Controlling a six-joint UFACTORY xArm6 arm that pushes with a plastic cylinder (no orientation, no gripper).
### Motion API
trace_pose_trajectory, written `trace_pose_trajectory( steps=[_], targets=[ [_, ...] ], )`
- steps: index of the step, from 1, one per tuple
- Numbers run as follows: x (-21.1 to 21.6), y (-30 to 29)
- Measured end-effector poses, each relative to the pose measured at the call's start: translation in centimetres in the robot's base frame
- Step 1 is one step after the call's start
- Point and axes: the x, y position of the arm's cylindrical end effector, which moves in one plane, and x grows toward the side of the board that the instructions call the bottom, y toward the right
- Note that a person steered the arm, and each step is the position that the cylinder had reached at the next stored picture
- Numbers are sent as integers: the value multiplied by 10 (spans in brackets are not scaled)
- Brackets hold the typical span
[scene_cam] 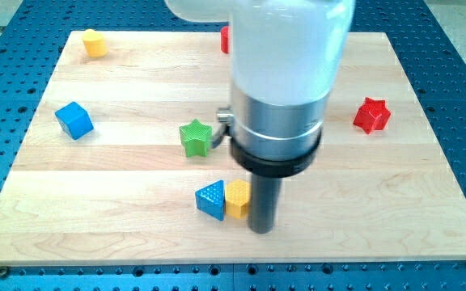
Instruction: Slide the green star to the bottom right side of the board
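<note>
The green star (195, 137) lies left of the board's middle. My tip (262, 229) rests on the board below and to the right of the star, well apart from it. The tip sits just right of a yellow block (237, 199), close to or touching it. A blue triangle (210, 199) stands against the yellow block's left side. The arm's large white and silver body hides the board's middle and upper part.
A blue cube (74, 120) sits at the left. A yellow block (94, 42) is at the top left. A red star (371, 115) is at the right. A red block (226, 39) peeks out at the top, partly hidden by the arm. The wooden board (379, 210) lies on a blue perforated table.
</note>
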Motion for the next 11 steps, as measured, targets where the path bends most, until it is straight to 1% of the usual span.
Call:
trace_pose_trajectory(
  steps=[1,2,3,4,5,6,7,8,9,10,11],
  targets=[
    [-27,5],
    [-28,-65],
    [-57,-96],
    [-84,-141],
    [-131,-141],
    [-135,-91],
    [-108,-6],
    [-100,7],
    [-105,-26],
    [-77,4],
    [-59,58]
  ],
)
